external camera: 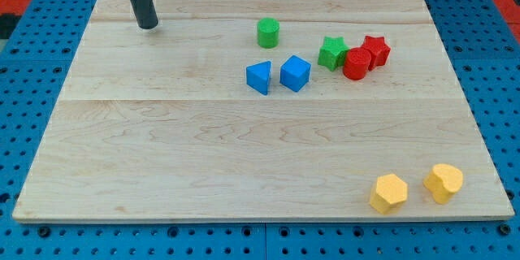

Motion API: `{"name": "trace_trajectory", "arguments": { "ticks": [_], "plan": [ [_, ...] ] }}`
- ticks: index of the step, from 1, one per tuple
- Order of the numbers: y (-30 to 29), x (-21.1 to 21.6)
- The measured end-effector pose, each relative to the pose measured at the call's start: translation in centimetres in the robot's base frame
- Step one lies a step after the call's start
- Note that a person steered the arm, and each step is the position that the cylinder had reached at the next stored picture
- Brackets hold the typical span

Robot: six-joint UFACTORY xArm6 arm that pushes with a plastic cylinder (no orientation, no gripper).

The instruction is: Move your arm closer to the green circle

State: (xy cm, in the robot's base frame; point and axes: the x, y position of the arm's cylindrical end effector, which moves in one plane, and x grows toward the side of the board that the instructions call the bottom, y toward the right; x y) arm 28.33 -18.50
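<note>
The green circle (268, 32) is a short green cylinder at the view's top centre of the wooden board (162, 162). My tip (148, 25) rests on the board at the view's top left, well to the left of the green circle and about level with it. The dark rod runs up out of the view's top edge. Nothing lies between the tip and the green circle.
A blue triangular block (259, 77) and a blue cube (295, 73) sit just below the green circle. A green star (331, 52), a red cylinder (356, 63) and a red star (375, 49) cluster to its right. Two yellow blocks (389, 192) (444, 182) lie at bottom right.
</note>
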Motion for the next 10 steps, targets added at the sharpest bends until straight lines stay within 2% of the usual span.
{"name": "trace_trajectory", "arguments": {
  "ticks": [3,6,8,9,10],
  "plan": [
    [1.9,0.6],
    [13.3,-1.1],
    [14.6,-2.7],
    [18.3,-3.0],
    [25.3,-3.0]
  ]
}}
